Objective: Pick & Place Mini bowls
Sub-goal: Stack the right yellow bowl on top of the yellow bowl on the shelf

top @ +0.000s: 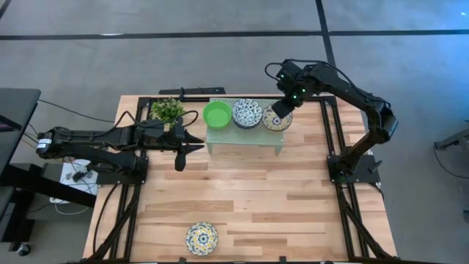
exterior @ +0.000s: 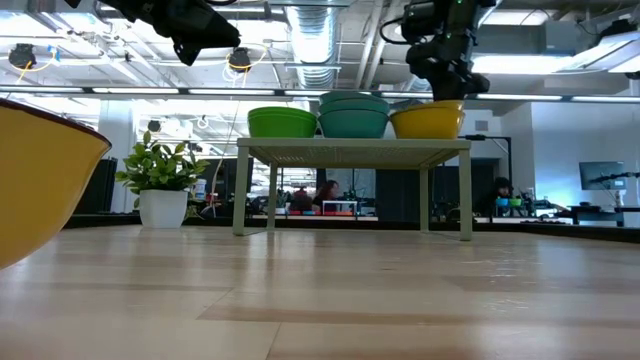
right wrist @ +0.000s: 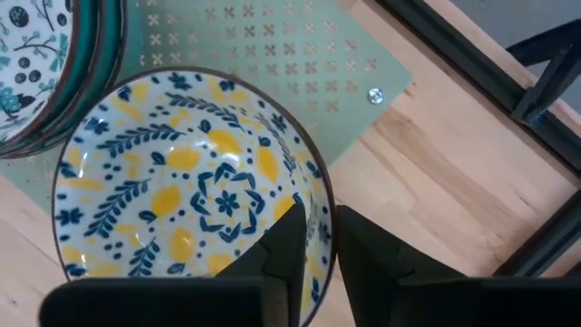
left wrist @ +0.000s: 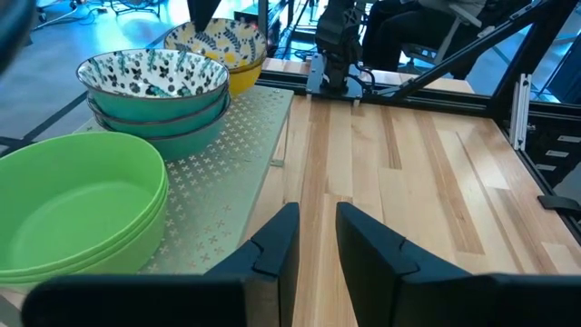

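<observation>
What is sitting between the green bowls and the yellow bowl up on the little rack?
The white bowls with blue pattern sit between the green bowls and the yellow-and-blue bowl on the rack, shown in the high view and the low view.
</observation>
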